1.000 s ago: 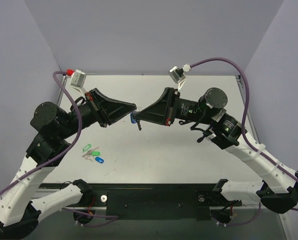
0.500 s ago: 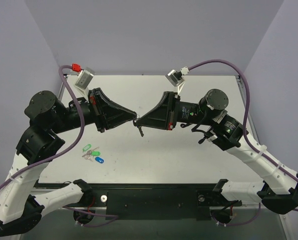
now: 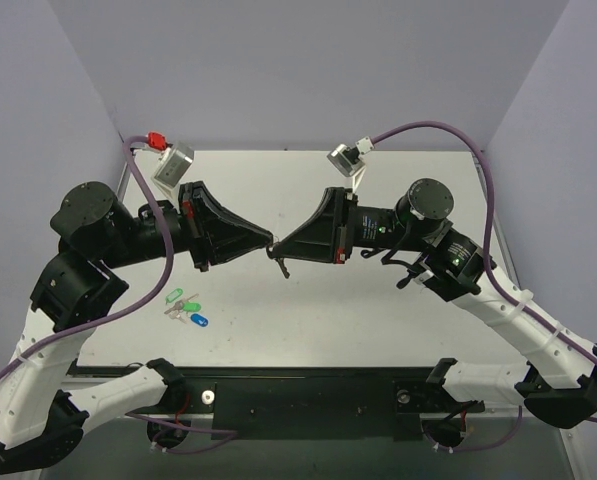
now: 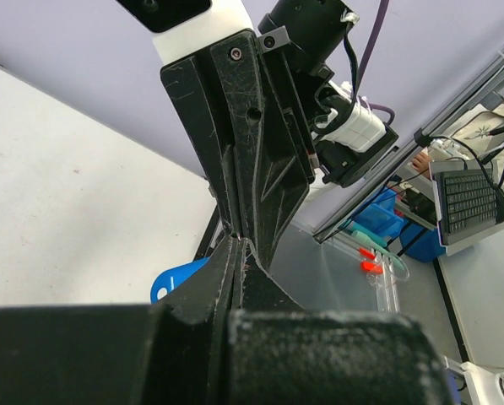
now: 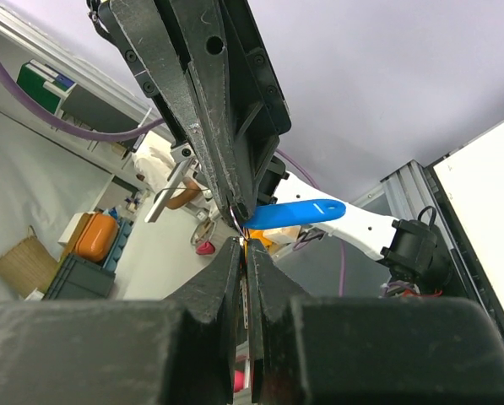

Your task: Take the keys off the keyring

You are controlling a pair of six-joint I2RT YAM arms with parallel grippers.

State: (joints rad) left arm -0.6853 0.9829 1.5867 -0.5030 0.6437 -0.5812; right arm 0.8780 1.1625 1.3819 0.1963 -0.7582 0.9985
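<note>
Top external: left gripper (image 3: 269, 241) and right gripper (image 3: 277, 248) both clenched, tips meeting at the keyring (image 5: 295, 212), above the surface (image 3: 378, 320). The right one pinches it.

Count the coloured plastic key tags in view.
4. On the table, bunched: one green tag, another green tag, a dark blue tag. A blue keyring tag hangs from the fingers of the right gripper, tip to tip with the left gripper. Others may hide in the bunch.

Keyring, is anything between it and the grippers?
Nothing visible. The left gripper and right gripper are shut tip to tip in the air, with the keyring hanging at the right's tips. The right grips the keyring.
</note>
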